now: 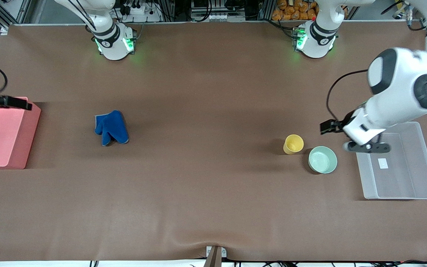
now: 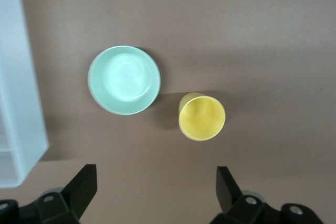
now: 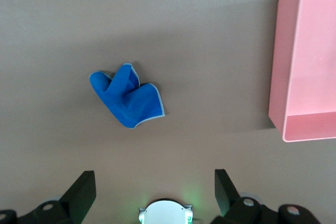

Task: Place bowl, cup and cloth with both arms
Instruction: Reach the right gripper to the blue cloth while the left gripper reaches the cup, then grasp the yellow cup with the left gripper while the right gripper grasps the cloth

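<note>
The mint-green bowl (image 1: 323,159) and the yellow cup (image 1: 293,144) stand upright and empty, side by side and apart, toward the left arm's end of the table. The cup is slightly farther from the front camera. Both show in the left wrist view, bowl (image 2: 124,80) and cup (image 2: 202,116). My left gripper (image 1: 367,147) hangs open and empty over the clear bin's edge beside the bowl; it also shows in its own wrist view (image 2: 155,187). The blue cloth (image 1: 111,127) lies crumpled toward the right arm's end, also in the right wrist view (image 3: 126,97). My right gripper (image 3: 155,190) is open and empty, up near the pink tray.
A clear plastic bin (image 1: 421,163) stands at the left arm's end, beside the bowl. A pink tray (image 1: 2,133) stands at the right arm's end, also in the right wrist view (image 3: 310,66). Brown mat covers the table between cloth and cup.
</note>
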Robot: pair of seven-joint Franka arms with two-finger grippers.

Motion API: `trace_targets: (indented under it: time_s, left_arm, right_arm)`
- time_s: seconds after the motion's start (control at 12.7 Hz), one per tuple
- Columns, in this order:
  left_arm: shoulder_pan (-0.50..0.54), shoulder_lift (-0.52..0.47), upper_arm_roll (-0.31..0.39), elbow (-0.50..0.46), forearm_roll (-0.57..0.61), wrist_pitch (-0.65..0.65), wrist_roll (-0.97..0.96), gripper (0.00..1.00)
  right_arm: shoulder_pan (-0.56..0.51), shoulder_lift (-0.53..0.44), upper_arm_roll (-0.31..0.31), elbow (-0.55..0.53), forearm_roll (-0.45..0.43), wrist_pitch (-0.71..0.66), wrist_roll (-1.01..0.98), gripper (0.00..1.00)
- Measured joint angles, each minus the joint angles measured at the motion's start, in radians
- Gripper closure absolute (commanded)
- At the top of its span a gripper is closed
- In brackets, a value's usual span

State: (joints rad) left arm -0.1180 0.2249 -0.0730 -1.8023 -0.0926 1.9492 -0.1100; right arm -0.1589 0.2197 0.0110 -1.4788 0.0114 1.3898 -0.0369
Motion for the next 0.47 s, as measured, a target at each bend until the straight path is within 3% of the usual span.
trace_targets:
  time_s: [0.47]
  left_arm:
    - [-0.028,0.112,-0.015,-0.072,0.000,0.173,-0.056,0.00]
  right_arm:
    - [0.020,0.212,0.010,-0.001,0.064,0.114,0.000,0.00]
